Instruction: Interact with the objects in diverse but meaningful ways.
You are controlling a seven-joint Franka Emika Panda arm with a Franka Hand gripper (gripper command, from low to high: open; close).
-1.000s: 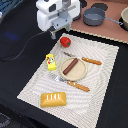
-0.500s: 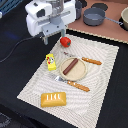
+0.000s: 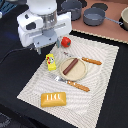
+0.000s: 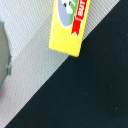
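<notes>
A yellow rectangular block (image 3: 50,61) with red marks lies on the striped mat (image 3: 100,80), and it shows in the upper middle of the wrist view (image 4: 70,25) at the mat's edge. My gripper (image 3: 47,49) hangs just above and behind it, fingers apart and empty. A red tomato (image 3: 65,41) sits at the exterior view's right of the gripper. A dark brown sausage (image 3: 70,65) lies on the round tan plate (image 3: 80,74). An orange-yellow scored bread loaf (image 3: 53,99) lies near the mat's front.
Two grey pots (image 3: 72,9) (image 3: 94,16) stand at the back. Orange-handled cutlery lies beside the plate (image 3: 92,61) and in front of it (image 3: 79,86). Dark tabletop (image 3: 15,75) surrounds the mat. A greyish curved edge (image 4: 3,55) shows in the wrist view.
My arm has moved toward the exterior view's left and a little forward, from behind the tomato to above the yellow block. The toy foods have not moved.
</notes>
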